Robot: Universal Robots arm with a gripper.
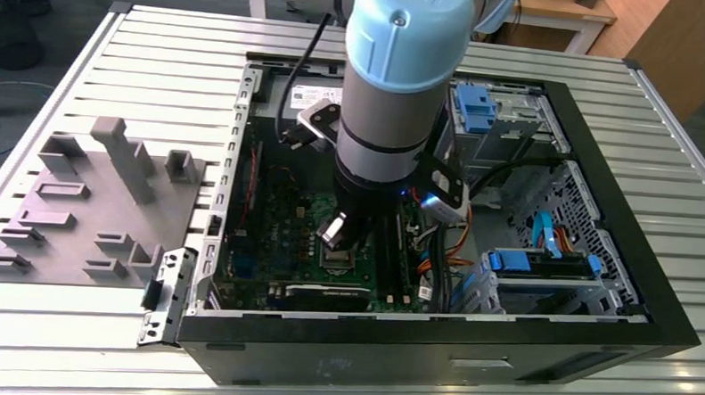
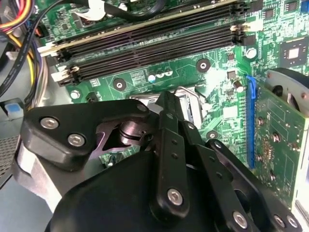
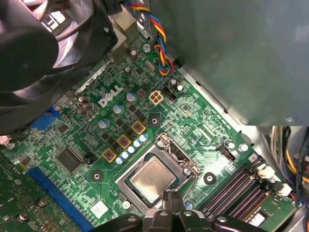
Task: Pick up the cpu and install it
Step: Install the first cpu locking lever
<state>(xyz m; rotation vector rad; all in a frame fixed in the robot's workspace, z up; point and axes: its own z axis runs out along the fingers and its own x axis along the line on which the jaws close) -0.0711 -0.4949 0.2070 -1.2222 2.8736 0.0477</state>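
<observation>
1. Ribbed pale metal table (image 1: 133, 54) carries an open black computer case (image 1: 632, 326) and grey plastic blocks (image 1: 91, 195).
2. I see the small square silver-topped cpu (image 3: 152, 179) lying in its socket on the green circuit board (image 3: 87, 130) — white lettering is printed there.
3. My black gripper (image 3: 173, 212) hovers just beside it — it's clenched, holding nothing.

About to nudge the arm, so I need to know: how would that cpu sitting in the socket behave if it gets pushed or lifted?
The cpu looks like a flat, rigid chip with a metal top, so it probably won't flex. Its smooth dull top may be slippery to pinch. Lying low inside the socket frame, it likely resists sliding sideways, and being thin and small, it is probably light and easily damaged by a skewed push.
</observation>
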